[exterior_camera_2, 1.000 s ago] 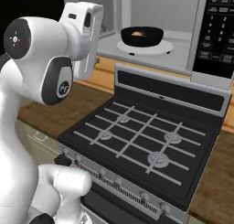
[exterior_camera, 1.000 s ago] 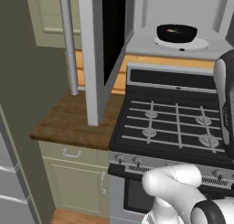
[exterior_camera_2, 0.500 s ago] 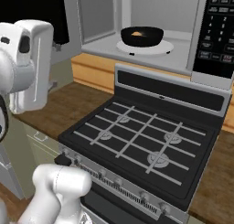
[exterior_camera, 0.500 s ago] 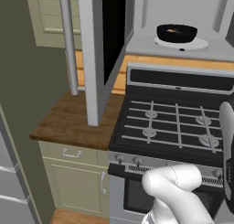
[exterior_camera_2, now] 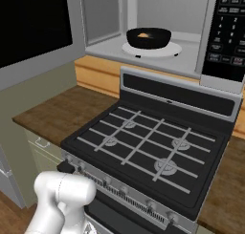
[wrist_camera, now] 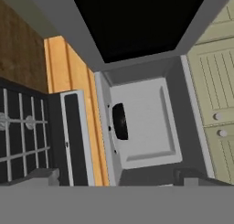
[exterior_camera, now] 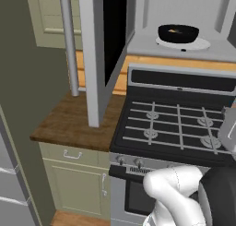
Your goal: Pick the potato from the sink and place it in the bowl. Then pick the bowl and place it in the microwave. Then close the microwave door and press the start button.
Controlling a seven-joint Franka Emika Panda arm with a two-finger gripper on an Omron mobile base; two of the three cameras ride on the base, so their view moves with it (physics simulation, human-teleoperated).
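Observation:
The black bowl (exterior_camera: 178,33) (exterior_camera_2: 148,37) stands on the white turntable (exterior_camera_2: 158,50) inside the open microwave (exterior_camera_2: 191,18). The orange-tan potato (exterior_camera_2: 143,35) (exterior_camera: 173,30) lies in it. The microwave door (exterior_camera: 92,59) (exterior_camera_2: 33,23) stands swung wide open to the left, its silver bar handle (exterior_camera: 68,40) upright. In the rolled hand view my gripper (wrist_camera: 116,178) is open and holds nothing. It looks from a distance at the microwave's inside (wrist_camera: 146,122), the bowl (wrist_camera: 120,121) and the door's black window (wrist_camera: 137,22). The sink is out of view.
The black gas stove (exterior_camera: 175,128) (exterior_camera_2: 148,147) lies under the microwave. A wooden counter (exterior_camera: 73,121) sits to its left. The microwave's button panel (exterior_camera_2: 229,27) is at the right. Olive cabinet doors (wrist_camera: 219,81) flank the microwave. My white arm (exterior_camera: 184,197) rises in front of the stove.
The arm has swung out of the left of the right base view, leaving only its lower part. In the left base view it has sunk along the right edge. Bowl and door are unmoved.

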